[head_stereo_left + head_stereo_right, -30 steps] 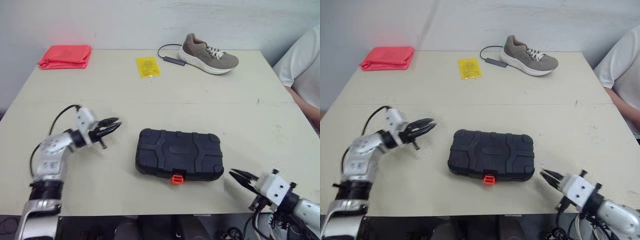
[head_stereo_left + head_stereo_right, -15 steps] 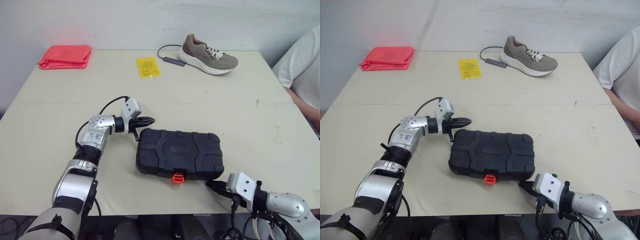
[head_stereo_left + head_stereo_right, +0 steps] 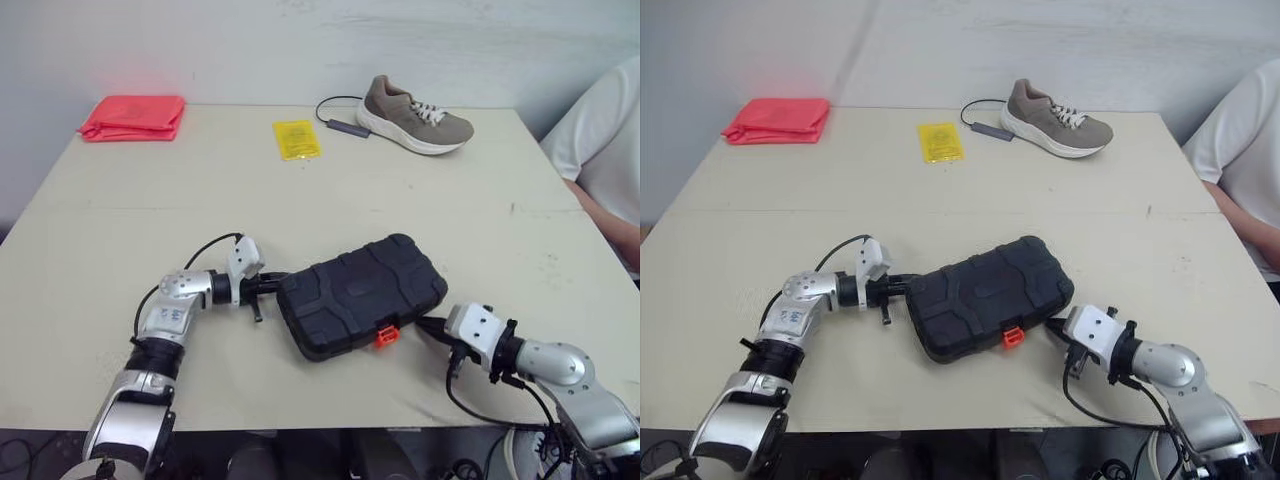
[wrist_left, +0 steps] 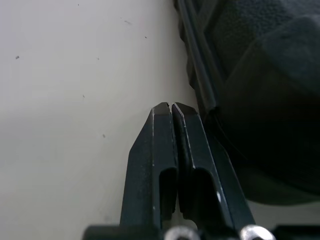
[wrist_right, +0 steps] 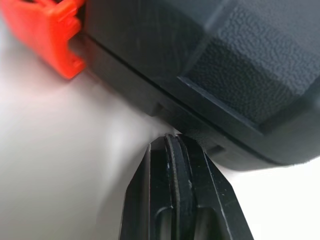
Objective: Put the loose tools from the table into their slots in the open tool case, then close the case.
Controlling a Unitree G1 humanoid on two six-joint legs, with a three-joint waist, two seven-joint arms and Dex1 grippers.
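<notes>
No text is readable on the tool case [image 3: 362,294] or elsewhere.

The left arm [image 3: 165,320] lies low over the table [image 3: 400,200] from its near left corner, forearm pointing toward the middle. The left gripper [image 3: 268,287] has its fingers pressed together. The right arm [image 3: 550,365] extends over the near edge, angled leftward. The right gripper [image 3: 428,325] is likewise pinched tight.
</notes>
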